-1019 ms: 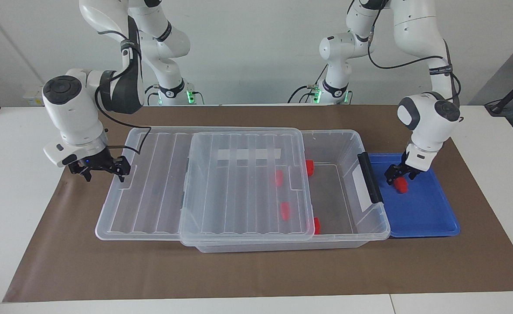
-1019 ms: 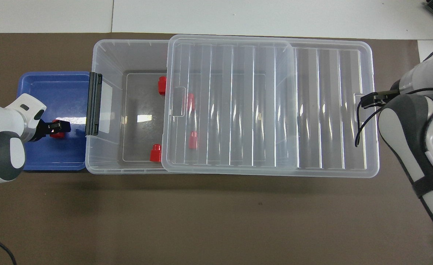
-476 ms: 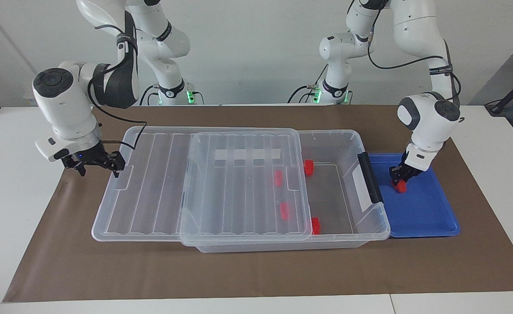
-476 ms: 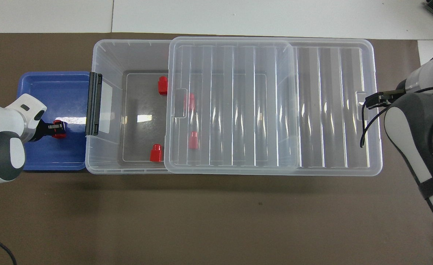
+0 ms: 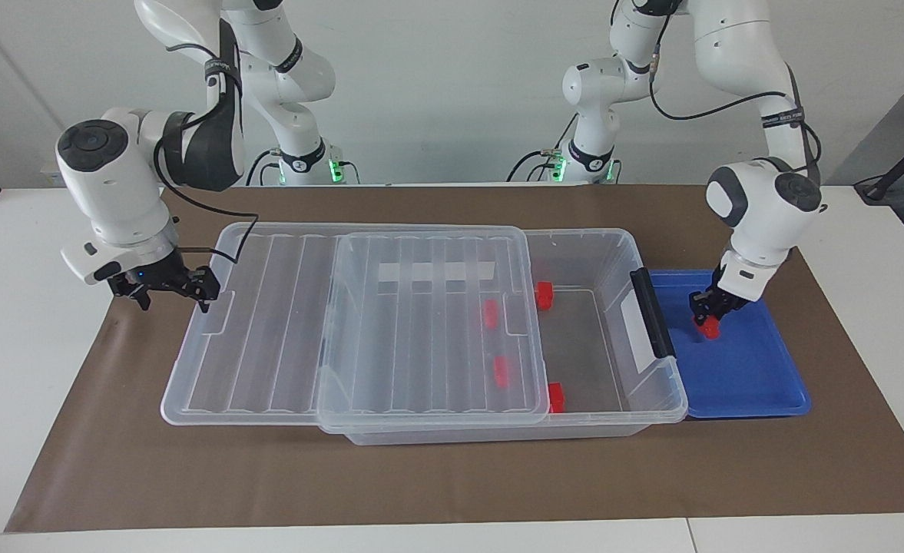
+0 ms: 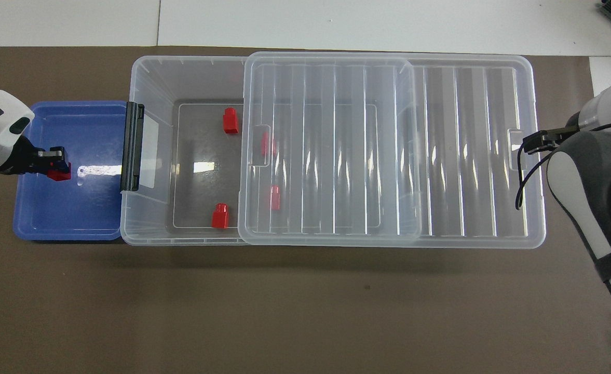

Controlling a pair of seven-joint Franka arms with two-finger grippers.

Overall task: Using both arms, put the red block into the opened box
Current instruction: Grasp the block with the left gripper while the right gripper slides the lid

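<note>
In the facing view, we see the left claw (image 5: 709,315) at the blue tray (image 5: 759,384), now clenched on the red block (image 5: 709,330); a second ago its fingers stood apart around that block, so the grasp has just been made. We cannot tell for certain whether the block has cleared the tray floor. The right claw (image 5: 167,288) sits at the lid (image 5: 283,322) rim toward the right arm's end of the surface, its fingers spread wide; whether it actually grips the rim we cannot tell. The lid has slid a little toward that end since a second ago, leaving more of the box (image 5: 613,253) uncovered. Four other red blocks lie inside the box, two of them under the lid.

In the overhead view, the left claw (image 6: 51,161) with the red block (image 6: 58,174) has shifted away from the box, toward the tray (image 6: 66,228) end (an odd direction, given where the block must go). The lid (image 6: 388,156) overhangs the box (image 6: 180,78) at the right arm's end, where the right claw (image 6: 531,141) meets its rim, and the uncovered stretch beside the black latch (image 6: 132,146) is wider than before.

We judge that picking is done and the opening is ready: what remains is to lift the block over the latch end and release it into the box.
</note>
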